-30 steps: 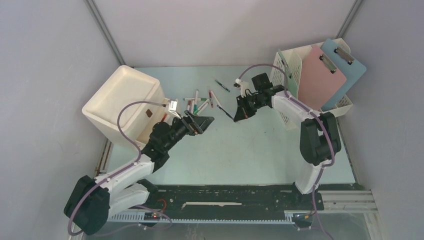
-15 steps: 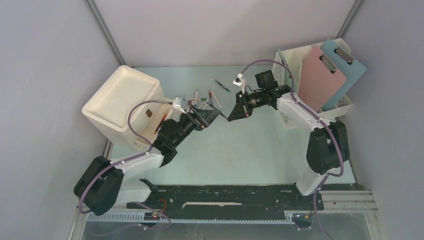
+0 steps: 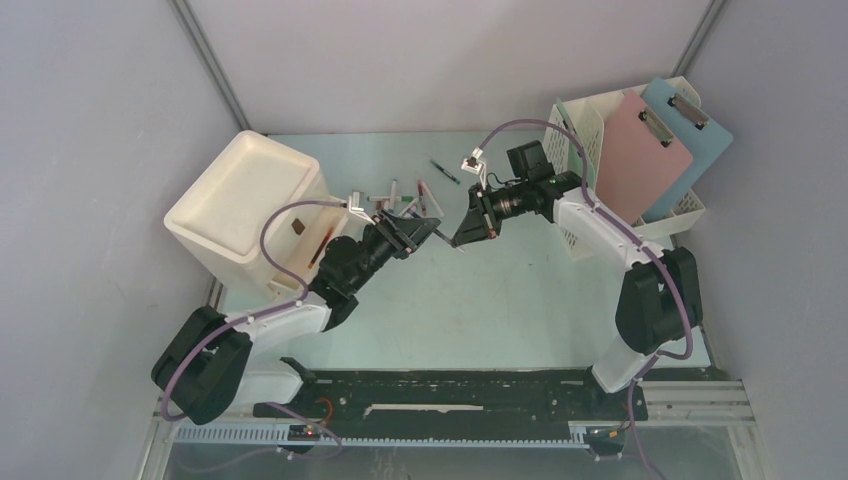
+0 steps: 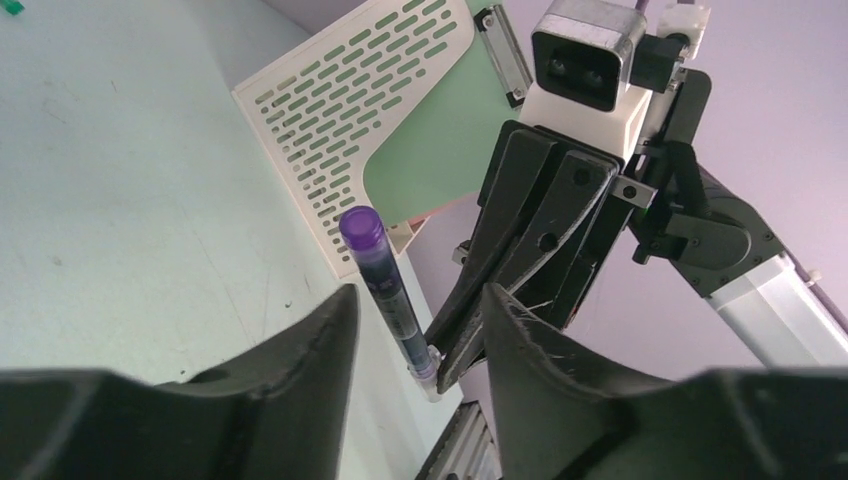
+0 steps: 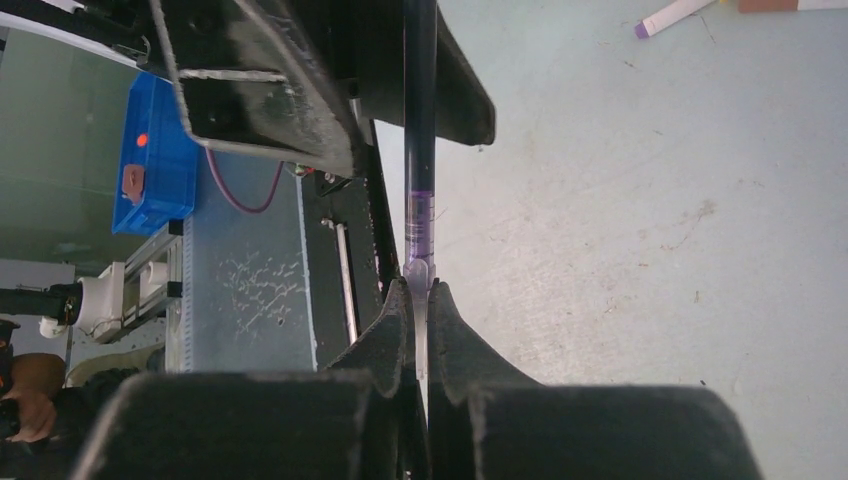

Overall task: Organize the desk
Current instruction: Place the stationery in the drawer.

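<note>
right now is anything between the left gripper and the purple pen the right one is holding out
Nothing visible. The purple pen, pinched at its tip by the right gripper, sits between the open fingers of the left gripper, with a gap showing beside it.

Looking at plain grey panels boxing everything in, back and both sides. Noticing dark metal struts running down the back corners at a slant. Getting soft, even light all over, barely throwing any shadows. Spotting a white slotted cable duct stretching along the front edge, plus a blue box showing a small red dot, sitting at the upper left in the right wrist view.
</note>
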Action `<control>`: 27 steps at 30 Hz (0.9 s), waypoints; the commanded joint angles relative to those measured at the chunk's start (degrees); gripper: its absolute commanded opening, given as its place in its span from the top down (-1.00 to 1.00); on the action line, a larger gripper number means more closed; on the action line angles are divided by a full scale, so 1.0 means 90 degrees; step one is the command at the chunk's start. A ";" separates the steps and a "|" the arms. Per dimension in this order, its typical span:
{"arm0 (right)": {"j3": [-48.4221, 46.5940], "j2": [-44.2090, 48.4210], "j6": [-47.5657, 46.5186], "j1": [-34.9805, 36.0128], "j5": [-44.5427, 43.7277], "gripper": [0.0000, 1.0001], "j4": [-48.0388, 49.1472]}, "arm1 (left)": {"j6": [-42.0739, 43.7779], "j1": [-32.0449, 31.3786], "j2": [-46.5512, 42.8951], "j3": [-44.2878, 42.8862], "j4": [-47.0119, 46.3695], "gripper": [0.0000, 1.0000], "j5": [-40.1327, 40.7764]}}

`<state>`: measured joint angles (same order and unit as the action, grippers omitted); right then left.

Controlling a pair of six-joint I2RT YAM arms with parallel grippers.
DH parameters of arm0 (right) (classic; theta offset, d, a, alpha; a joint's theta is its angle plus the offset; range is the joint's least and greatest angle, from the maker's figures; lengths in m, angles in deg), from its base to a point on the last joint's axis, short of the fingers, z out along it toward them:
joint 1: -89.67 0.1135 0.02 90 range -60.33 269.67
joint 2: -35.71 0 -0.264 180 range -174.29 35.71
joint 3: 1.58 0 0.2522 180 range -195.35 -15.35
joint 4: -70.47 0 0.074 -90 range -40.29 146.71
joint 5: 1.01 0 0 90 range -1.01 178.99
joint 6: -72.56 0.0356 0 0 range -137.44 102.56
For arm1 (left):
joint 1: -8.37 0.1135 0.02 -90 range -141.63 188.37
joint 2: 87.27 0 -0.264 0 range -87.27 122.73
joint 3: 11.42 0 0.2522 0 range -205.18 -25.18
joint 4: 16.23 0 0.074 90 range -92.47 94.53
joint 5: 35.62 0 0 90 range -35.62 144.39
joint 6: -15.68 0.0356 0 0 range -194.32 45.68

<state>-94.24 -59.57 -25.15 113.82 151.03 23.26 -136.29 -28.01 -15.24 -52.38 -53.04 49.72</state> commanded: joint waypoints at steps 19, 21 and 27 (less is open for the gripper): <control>0.0026 0.0434 -0.0490 0.0142 -0.0031 0.28 -0.0137 | 0.0166 -0.0035 -0.0365 0.0024 -0.0046 1.00 0.0034; 0.0026 0.0495 -0.0569 0.0133 -0.0113 0.07 -0.0174 | 0.0351 -0.0039 -0.0540 0.0033 0.0260 1.00 0.0094; 0.0026 0.0675 -0.0787 0.0106 -0.0283 -0.17 -0.0266 | 0.1465 -0.0030 -0.1369 -0.0080 0.1936 1.00 0.0479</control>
<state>-94.02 -56.89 -29.58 114.78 149.37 21.46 -131.88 -28.14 -22.06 -52.18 -45.41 50.88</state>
